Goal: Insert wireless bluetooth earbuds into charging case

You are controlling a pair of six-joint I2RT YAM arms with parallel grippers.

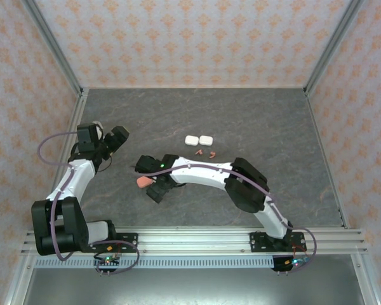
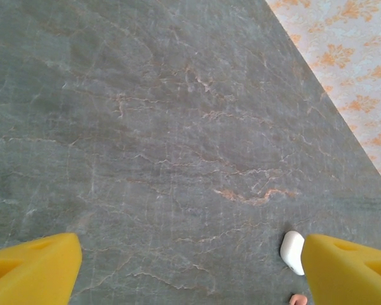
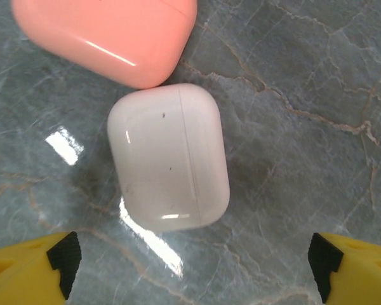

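Counter (image 1: pixel 197 108): grey veined stone, closed in on three sides by patterned walls (image 1: pixel 190 38).
Right arm (image 1: pixel 203 173): on the overhead feed I see it bent across from its base towards the left of centre, with its head low over the stone.
Left arm (image 1: pixel 76 175): it runs up along the left edge, and its head points in towards the middle.
Right jaws: released and spread wide. On my wrist feed the yellow fingers (image 3: pixel 32 267) sit in the two lower corners with bare counter between them, gripping nothing.
Left jaws: released as well. The yellow fingers (image 2: pixel 32 267) are at the lower corners of that wrist feed, with mostly stone between them.
Pink case (image 3: pixel 108 38): closed, lying ahead of the right jaws. One rounded corner meets the top of the white case; I cannot tell whether they touch.
White case (image 3: pixel 168 155): closed and lying flat with its seam showing, just ahead of the right jaws. Neither finger touches it.
Pair of white cases (image 1: pixel 191 140): side by side just past the centre of the counter, well apart from both sets of jaws.
Pink earbuds (image 1: pixel 200 153): two salmon ones lying loose on the counter just on the near side of the pair of white cases, not in any case. They are too small for me to tell how they lie.
Small white shape (image 2: pixel 293 251): rounded, beside the right-hand finger on the left wrist feed, with a pink speck (image 2: pixel 298 300) below it. I cannot tell what either is.
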